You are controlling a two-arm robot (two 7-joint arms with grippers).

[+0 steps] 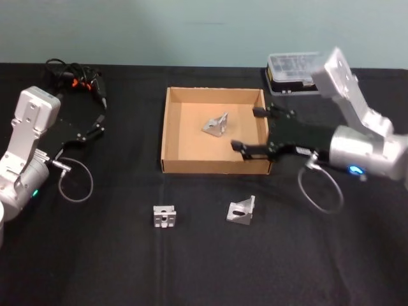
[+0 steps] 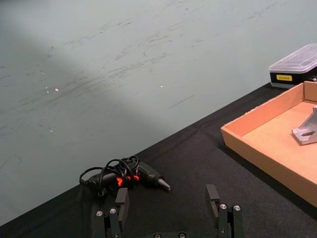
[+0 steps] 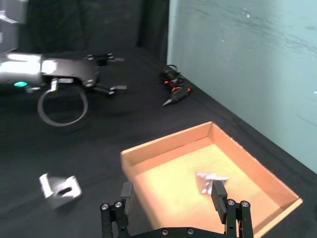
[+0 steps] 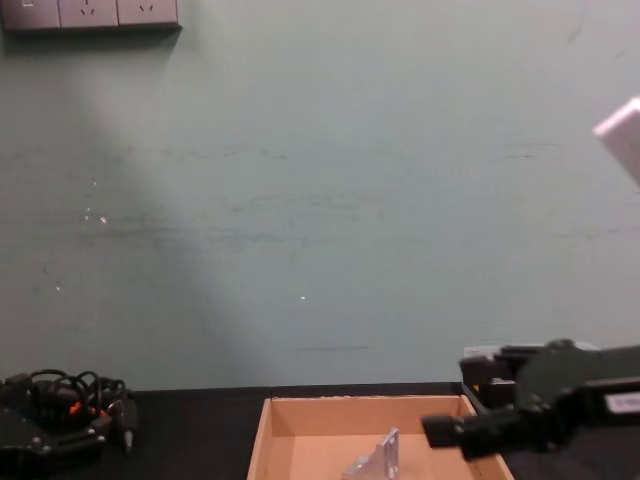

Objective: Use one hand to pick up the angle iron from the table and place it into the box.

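Right hand: the black, long-fingered right hand (image 1: 247, 129) on its silver-grey arm hangs over the right wall of the box. Its fingers are spread apart with nothing between them, and the right wrist view shows one fingertip in line with the angle iron in the box and the other at the box's wall.
Left hand: the left hand (image 1: 95, 127) is parked well off to the left above the tabletop, its fingers also apart and empty.
Box: the wide, shallow tan cardboard box (image 1: 210, 166) sits mid-tabletop, with one small silver metal angle iron (image 1: 217, 124) lying on its floor near the middle.
Tabletop: on the flat black tabletop (image 1: 331, 255), two more silver brackets lie outside the box, on the robot's side of its near wall. The right-side angle iron (image 1: 241, 210) is off the box's right half and the left-side angle iron (image 1: 164, 217) is off its left corner, well apart from each other.
Key relation: from the right hand, the right-side angle iron lies back toward the robot and a little to the left, past the near wall. That hand is clearly the nearer one. The left-side angle iron sits roughly midway between the two hands.
Axis: both brackets are stubby L-shapes with no marked long axis. Which flange faces the fingers is hard to tell.
Step, as I judge it: one piece is delivered and the hand is free to fetch the next — probably the right-side one.
Elsewhere: a small black case with a clear plastic lid (image 1: 293, 67) sits behind the box's right corner, and a tangle of black cable (image 1: 76, 76) lies at the far left.
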